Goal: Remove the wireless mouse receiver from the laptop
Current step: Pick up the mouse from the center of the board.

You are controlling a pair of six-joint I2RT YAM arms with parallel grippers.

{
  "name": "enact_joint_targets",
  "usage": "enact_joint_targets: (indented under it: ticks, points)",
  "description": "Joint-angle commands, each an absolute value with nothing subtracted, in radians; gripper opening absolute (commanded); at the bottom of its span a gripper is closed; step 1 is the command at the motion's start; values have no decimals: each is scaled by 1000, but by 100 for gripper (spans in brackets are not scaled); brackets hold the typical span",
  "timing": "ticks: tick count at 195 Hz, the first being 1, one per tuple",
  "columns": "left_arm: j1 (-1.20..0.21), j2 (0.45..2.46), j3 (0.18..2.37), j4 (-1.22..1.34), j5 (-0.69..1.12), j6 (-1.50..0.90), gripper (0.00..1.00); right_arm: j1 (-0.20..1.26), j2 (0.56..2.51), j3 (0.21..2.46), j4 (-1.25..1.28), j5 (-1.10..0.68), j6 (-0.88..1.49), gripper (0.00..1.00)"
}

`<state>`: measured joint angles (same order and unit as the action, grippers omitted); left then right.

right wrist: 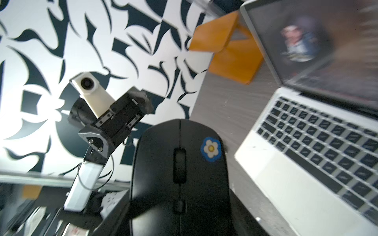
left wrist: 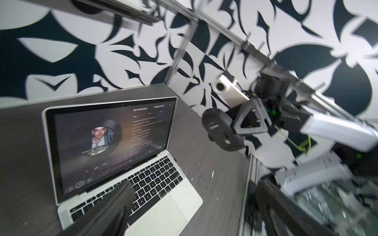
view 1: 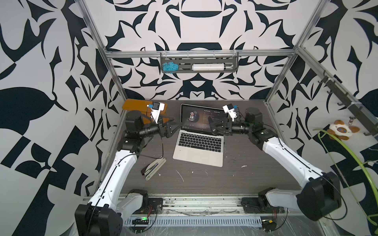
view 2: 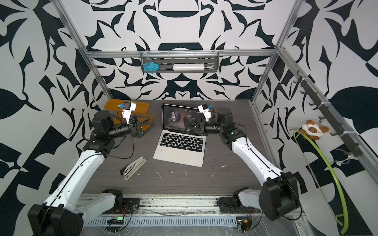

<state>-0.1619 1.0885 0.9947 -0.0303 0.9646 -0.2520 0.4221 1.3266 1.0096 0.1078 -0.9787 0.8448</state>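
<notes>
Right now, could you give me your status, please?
Left gripper open, near laptop. Right gripper holding mouse beside laptop. Receiver not visible.

One laptop [view 1: 196, 154], one mouse [right wrist: 180, 173], one stapler [view 1: 152, 166], one orange stand [view 1: 133, 105]

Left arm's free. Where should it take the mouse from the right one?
Likely the button end of the mouse, which sticks out past the fingers of the right gripper. Pinch its two long sides, bringing the open left gripper in from the robot's left, where that end is unobstructed.
</notes>
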Motion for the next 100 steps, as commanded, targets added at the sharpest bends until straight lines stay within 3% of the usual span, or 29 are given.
enact_joint_targets:
  ticks: [1,35,70,100]
  points:
    - [-163,1112,1102,-303,1168,126,99,482,1387,1034,454,-1146,1016,30]
    - [-140,1144,1114,-436,1277,413,99,570,1525,1053,681,-1225,1155,28]
    - [-141,1162,1130,-577,1381,617,99,642,1566,1078,698,-1297,1129,28]
    - [-159,1131,1098,-584,1387,650,99,664,1565,1097,699,-1343,1120,28]
